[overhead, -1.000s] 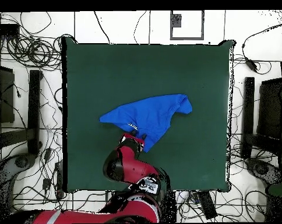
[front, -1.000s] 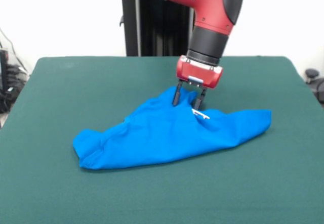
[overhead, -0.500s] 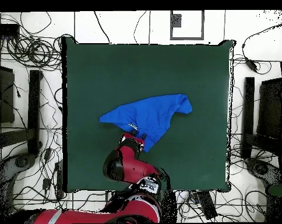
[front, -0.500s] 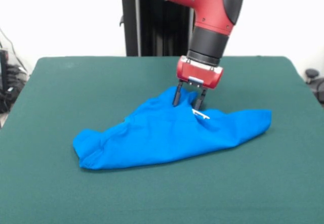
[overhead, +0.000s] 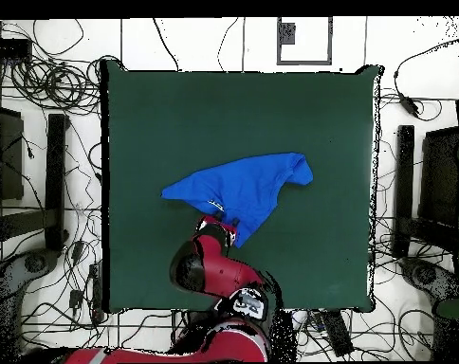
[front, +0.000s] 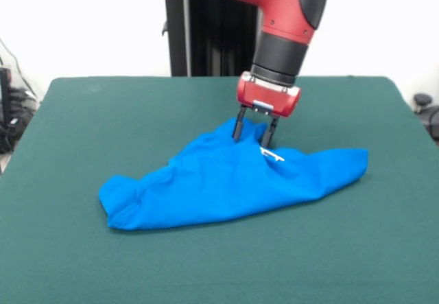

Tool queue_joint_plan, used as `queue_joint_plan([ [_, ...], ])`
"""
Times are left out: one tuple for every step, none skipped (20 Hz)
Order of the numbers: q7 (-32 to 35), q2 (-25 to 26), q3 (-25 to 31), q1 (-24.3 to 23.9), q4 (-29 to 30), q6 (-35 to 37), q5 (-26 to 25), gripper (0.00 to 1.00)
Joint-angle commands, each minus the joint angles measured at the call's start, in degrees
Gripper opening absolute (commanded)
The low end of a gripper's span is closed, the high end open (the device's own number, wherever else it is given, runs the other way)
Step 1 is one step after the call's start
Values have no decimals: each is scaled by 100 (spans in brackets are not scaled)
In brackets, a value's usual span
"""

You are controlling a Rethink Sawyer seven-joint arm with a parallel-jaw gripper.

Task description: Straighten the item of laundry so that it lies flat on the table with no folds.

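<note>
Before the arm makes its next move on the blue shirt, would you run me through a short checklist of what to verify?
1. T-shirt fully on the table: ok.
2. Shirt lying flat: not ok, it is bunched into a folded wedge.
3. Gripper over the shirt's peak: ok, at the edge nearest the robot.
4. Fingers apart: ok, spread open with cloth bulging between them.
5. Cloth actually pinched: not ok, nothing is clamped yet.
6. Fingertips touching the tabletop: cannot tell.

Lots of black wires (overhead: 44, 81) are lying on the white floor (overhead: 205, 43). A dark stand (overhead: 55, 180) is sitting beside them. A square frame (overhead: 304, 40) is lying nearby.
</note>
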Motion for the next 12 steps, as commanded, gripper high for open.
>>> queue_joint_plan([
  [869,-57,696,7,12,728,-67,100],
  [864,-97,693,1,22,782,-65,100],
  [866,-128,694,-4,38,812,-73,100],
  [868,-160,696,-10,54,843,-80,100],
  [863,-184,720,-40,62,886,-100,100],
  [869,-191,724,-45,66,887,-108,100],
  [878,-193,726,-40,71,890,-107,100],
  [888,-195,727,-35,76,892,-106,100],
  [899,-188,720,-22,73,884,-93,100],
  [908,-178,734,-27,74,868,-103,100],
  [916,-162,734,-22,65,849,-103,100],
  [930,-150,753,-40,69,829,-112,100],
])
